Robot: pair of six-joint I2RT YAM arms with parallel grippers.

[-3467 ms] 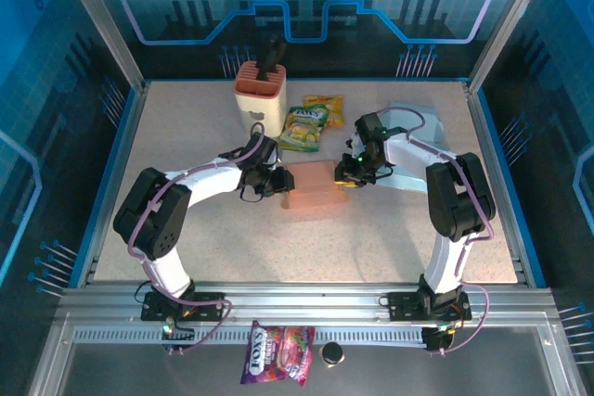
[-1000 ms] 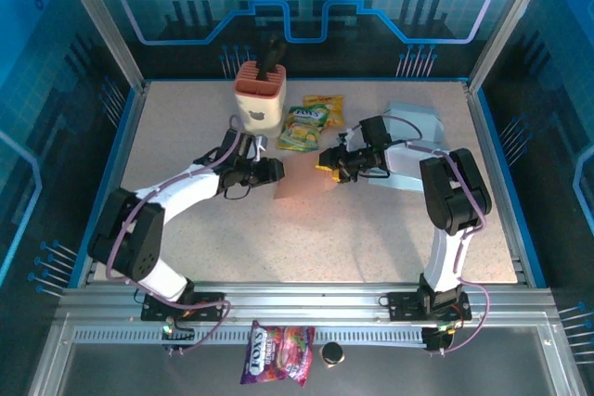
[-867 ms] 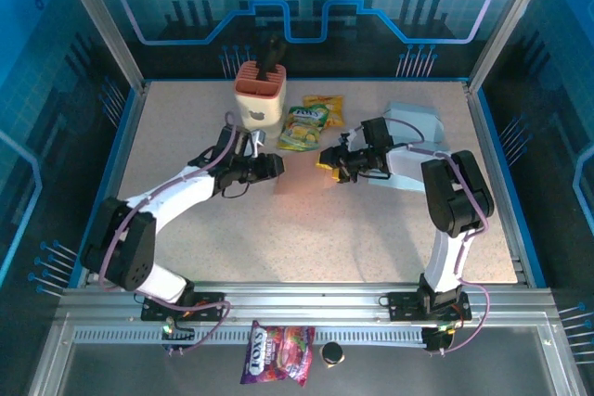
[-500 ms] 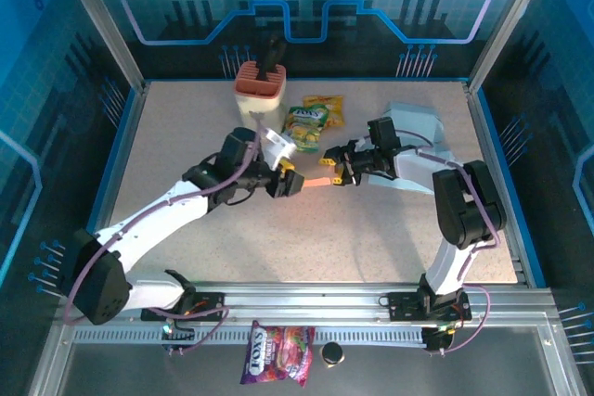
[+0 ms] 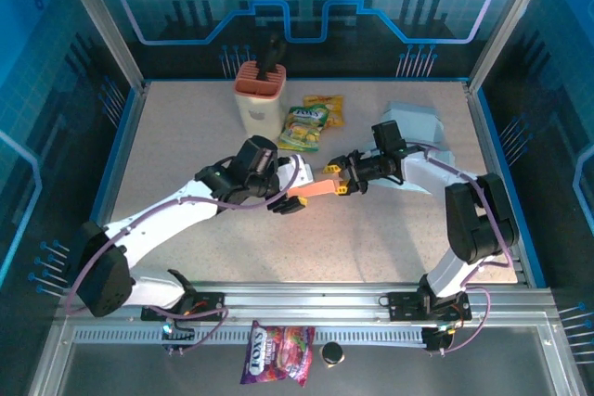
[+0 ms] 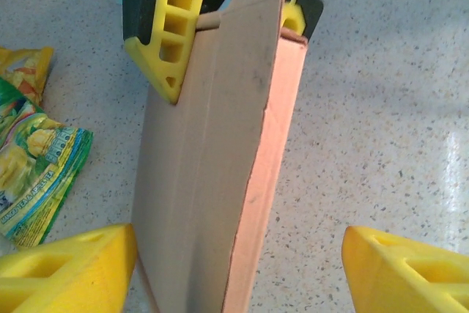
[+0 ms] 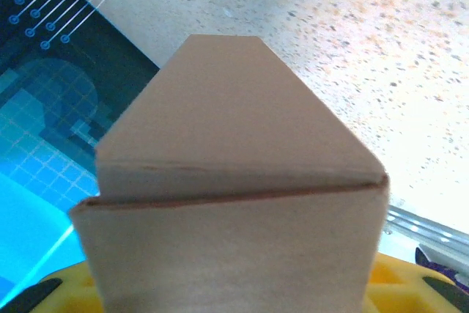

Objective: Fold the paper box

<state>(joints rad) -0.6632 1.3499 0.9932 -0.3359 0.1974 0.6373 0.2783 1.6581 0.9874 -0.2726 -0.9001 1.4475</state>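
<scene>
Right hand (image 5: 337, 178) clamps paper box (image 5: 311, 190) end; left hand (image 6: 238, 265) spread wide.

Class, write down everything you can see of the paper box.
The paper box is partly folded cardboard, brown on one face, salmon-pink on the adjoining one, creased lengthwise. It is near the middle of the table. The right gripper clamps one end; the left gripper stands open around the other end.

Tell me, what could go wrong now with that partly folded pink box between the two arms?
The right gripper alone clamps the paper box by one end; it may sag or slip out. The left gripper stands open around the other end; closing off-centre could crease the partly folded box in the wrong place.
</scene>
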